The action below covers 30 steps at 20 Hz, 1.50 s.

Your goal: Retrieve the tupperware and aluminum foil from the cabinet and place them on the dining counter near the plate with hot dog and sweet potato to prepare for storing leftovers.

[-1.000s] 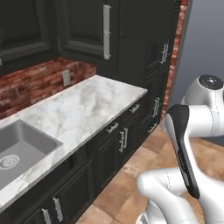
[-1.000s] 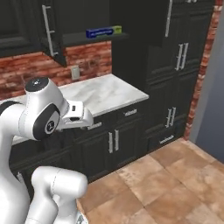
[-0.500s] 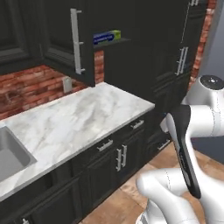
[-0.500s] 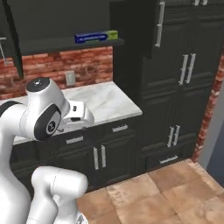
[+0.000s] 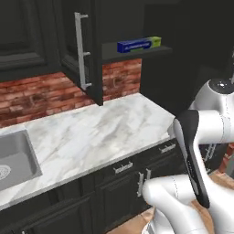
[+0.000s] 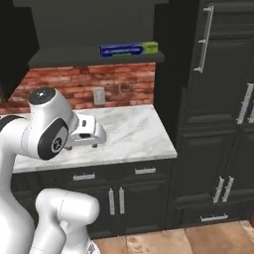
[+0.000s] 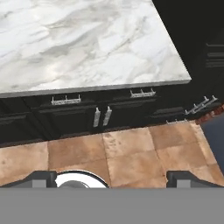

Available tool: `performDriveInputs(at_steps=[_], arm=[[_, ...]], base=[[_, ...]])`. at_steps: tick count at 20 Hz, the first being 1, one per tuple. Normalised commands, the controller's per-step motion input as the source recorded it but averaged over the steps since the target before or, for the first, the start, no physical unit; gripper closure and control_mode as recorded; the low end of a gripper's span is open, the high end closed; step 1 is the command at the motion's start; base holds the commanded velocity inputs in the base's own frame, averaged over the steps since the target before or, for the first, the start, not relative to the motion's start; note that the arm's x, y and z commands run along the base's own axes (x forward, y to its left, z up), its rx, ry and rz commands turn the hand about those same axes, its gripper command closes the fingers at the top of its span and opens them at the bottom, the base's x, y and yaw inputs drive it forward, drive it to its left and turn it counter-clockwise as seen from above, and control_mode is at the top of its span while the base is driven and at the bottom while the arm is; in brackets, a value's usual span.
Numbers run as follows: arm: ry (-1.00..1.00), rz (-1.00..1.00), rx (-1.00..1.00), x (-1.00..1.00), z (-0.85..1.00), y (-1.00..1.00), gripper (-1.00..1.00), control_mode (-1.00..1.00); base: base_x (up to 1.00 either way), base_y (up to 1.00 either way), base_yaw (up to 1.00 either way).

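Black cabinet (image 5: 87,50) stands open before you above a marble worktop (image 5: 91,132); the aluminum foil (image 5: 139,44) lies on its shelf (image 6: 94,58), while your gripper (image 7: 112,177), jaws spread wide and empty, faces the tiled floor (image 7: 131,151).

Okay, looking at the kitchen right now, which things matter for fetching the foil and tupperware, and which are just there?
Belongs to the job:
foil box, lying on the shelf
cabinet, its door swung open
gripper, fingers spread, holding nothing, over the floor

Just there:
marble counter
sink
wall outlet
brick backsplash
drawers and low cupboards
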Motion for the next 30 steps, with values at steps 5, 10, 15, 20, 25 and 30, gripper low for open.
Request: performDriveInputs(at_steps=[5,10,15,20,25,30], arm=[[0.0,0.0,0.0,0.0,0.0,0.0,-1.0,1.0],[0.0,0.0,0.0,0.0,0.0,0.0,-1.0,1.0],[0.0,0.0,0.0,0.0,0.0,0.0,-1.0,1.0],[-0.03,0.0,0.0,0.12,0.06,0.0,-1.0,-1.0],[-0.1,0.0,0.0,0.28,0.5,0.0,-1.0,-1.0],[-0.13,0.0,0.0,0.32,0.76,0.0,-1.0,-1.0]], base=[[0.67,-0.43,0.43],[0.8,-0.26,0.35],[0.98,0.0,0.15],[0.43,0.0,0.0],[0.0,0.0,0.0],[0.0,0.0,0.0]])
